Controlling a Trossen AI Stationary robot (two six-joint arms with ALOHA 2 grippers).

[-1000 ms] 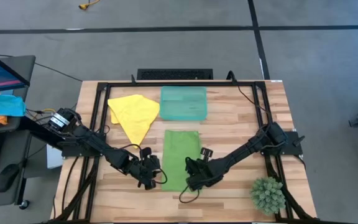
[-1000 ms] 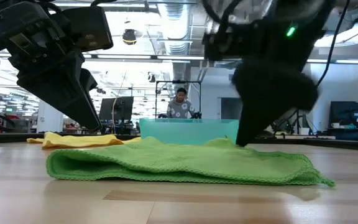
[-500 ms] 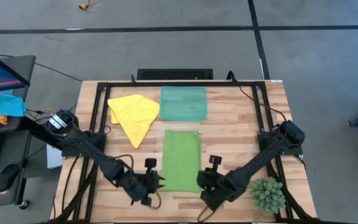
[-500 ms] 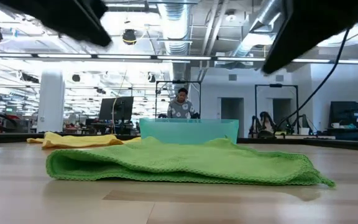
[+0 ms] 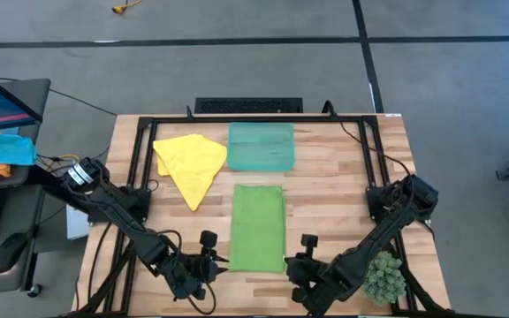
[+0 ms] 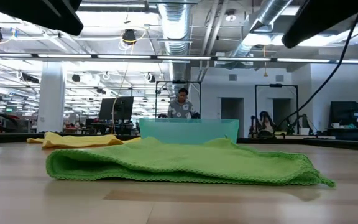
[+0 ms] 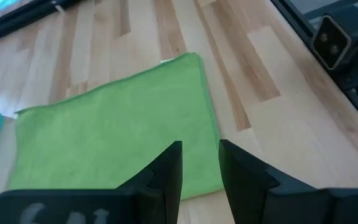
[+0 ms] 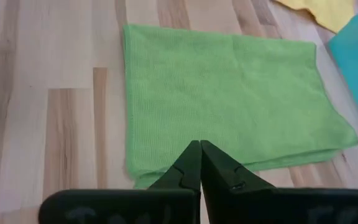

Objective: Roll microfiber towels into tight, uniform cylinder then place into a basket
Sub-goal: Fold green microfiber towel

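Lime green folded microfiber towel (image 5: 258, 227) lies flat and unrolled; left tool (image 7: 199, 163) slightly parted, right tool (image 8: 199, 163) clenched empty, both just beside its near edge: a one-sided pinch risks a skewed, loose roll

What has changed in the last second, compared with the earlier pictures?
Both grippers drew back from the green towel toward the table's front edge: the left gripper now sits off its front left corner, slightly open, the right gripper off its front right corner, shut and empty. The green towel, the yellow towel and the basket stayed put.
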